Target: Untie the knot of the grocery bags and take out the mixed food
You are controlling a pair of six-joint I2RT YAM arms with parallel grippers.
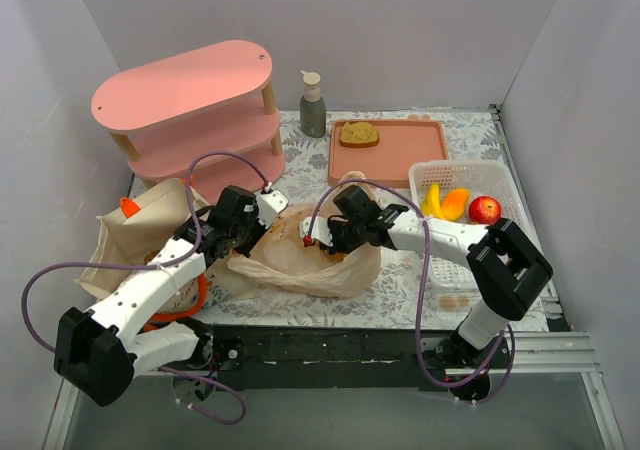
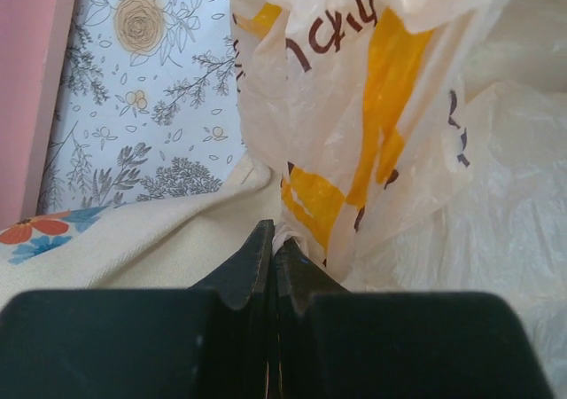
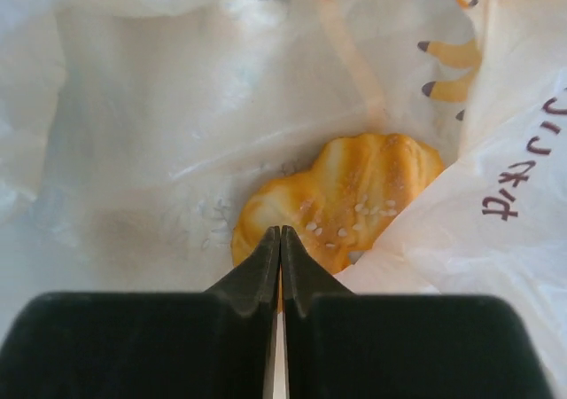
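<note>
The tan plastic bag [image 1: 300, 265] lies open at the table's middle front; in the left wrist view [image 2: 354, 106] it shows yellow and brown print. My left gripper [image 1: 280, 212] [image 2: 275, 239] is shut on a pinch of its edge. The cream canvas tote [image 1: 140, 235] [image 2: 133, 239] lies to the left. My right gripper [image 1: 314, 238] [image 3: 280, 235] is shut, inside the bag, with its tips just over a golden pastry [image 3: 354, 195]. A bread slice [image 1: 358, 134] lies on the orange tray [image 1: 400, 165]. Bananas [image 1: 432, 202], an orange wedge [image 1: 455, 203] and a red apple [image 1: 485, 209] lie in the white basket [image 1: 500, 178].
A pink three-tier shelf [image 1: 190, 100] stands at the back left. A grey pump bottle [image 1: 313, 105] stands at the back, left of the tray. Side walls close the table in on both sides.
</note>
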